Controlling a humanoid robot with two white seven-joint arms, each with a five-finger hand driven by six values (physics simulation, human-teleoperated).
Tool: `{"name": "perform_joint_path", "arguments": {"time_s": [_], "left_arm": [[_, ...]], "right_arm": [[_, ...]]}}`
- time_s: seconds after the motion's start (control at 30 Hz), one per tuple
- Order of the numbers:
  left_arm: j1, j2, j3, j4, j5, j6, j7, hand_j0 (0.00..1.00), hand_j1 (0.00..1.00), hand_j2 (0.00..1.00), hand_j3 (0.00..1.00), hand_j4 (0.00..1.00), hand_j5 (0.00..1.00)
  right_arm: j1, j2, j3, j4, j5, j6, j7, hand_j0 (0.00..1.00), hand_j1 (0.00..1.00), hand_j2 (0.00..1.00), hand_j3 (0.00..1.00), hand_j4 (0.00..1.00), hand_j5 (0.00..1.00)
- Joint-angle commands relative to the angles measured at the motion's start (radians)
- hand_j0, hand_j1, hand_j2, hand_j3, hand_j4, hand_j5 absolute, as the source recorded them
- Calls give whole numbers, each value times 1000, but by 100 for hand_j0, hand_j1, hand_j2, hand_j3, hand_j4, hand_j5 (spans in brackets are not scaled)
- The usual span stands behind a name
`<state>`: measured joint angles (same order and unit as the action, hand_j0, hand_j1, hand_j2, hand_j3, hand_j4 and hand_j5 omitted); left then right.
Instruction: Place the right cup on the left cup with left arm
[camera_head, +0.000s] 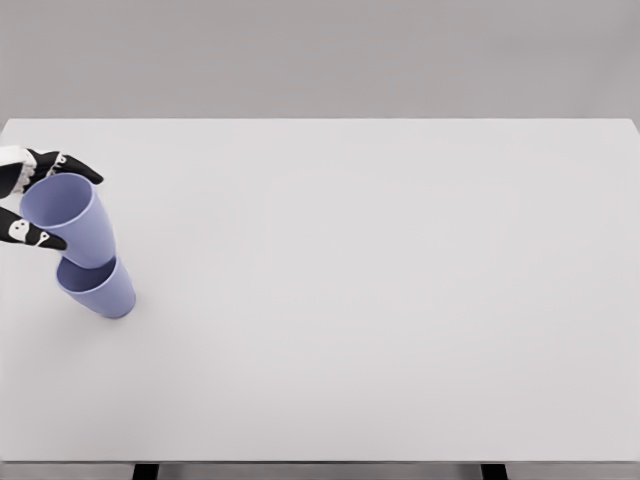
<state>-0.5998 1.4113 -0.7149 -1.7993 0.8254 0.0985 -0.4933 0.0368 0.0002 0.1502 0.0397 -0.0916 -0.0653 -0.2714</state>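
Note:
Two lilac-blue cups are one above the other at the table's left side. The lower cup (100, 288) rests on the table. The upper cup (72, 218) is held with its base just above the lower one and leans a little to the left. My left hand (40, 200) comes in from the left edge, its black fingers (66, 164) above the upper cup's rim and its thumb below, around the cup. The right arm is out of view.
The white table (380, 300) fills most of the view, with its front edge near the bottom of the picture and its far edge against a grey wall. The two cups are close to the left edge.

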Motion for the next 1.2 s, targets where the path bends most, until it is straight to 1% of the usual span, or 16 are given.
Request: {"name": "perform_joint_path", "arguments": {"time_s": [0.0,0.23,0.33,0.53,0.87,1.17], "left_arm": [[0,17,2,0,14,0,-1,69,69,69,69,69,69],[0,37,2,0,27,0,-14,69,69,69,69,69,69],[14,52,0,0,29,0,-16,69,69,69,69,69,69],[15,57,0,0,29,0,-22,69,69,69,69,69,69],[15,54,-1,0,34,-14,-64,70,70,70,70,70,70],[15,43,0,0,32,-26,-64,69,69,69,69,69,69]], "right_arm": [[0,0,0,0,0,-1,0,100,100,100,100,100,100],[0,0,0,0,0,-1,0,100,100,100,100,100,100],[0,0,0,0,0,-1,0,100,100,100,100,100,100],[0,0,-1,0,0,-1,0,100,100,100,100,100,100],[0,0,-1,0,0,-1,0,100,100,100,100,100,100],[0,0,0,0,0,-1,0,100,100,100,100,100,100]]}}
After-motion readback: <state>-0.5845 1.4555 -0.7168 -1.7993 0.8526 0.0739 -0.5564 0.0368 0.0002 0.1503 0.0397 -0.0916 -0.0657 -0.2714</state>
